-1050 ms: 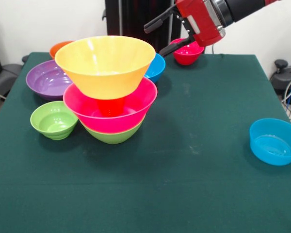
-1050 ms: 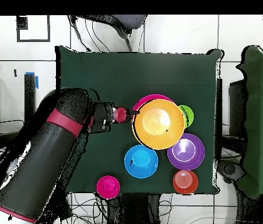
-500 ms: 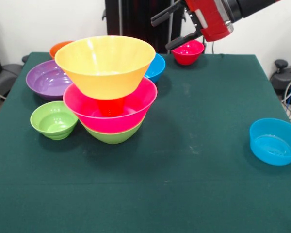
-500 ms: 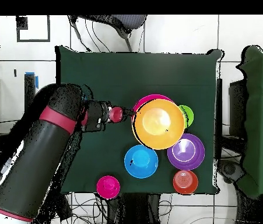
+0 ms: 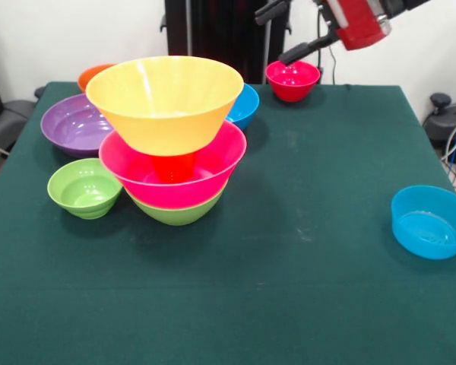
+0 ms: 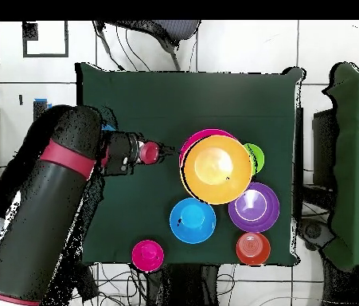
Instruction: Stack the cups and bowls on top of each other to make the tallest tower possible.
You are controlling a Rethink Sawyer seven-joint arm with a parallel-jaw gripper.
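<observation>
The tower (image 5: 171, 137) stood left of centre on the worktop (image 5: 304, 289): green bowl, pink, an orange cup (image 5: 173, 166), then the big yellow bowl. The end effector (image 5: 298, 30) hung open and empty, high above the worktop beside the tower. Next, I judged, it needed another loose bowl.
</observation>
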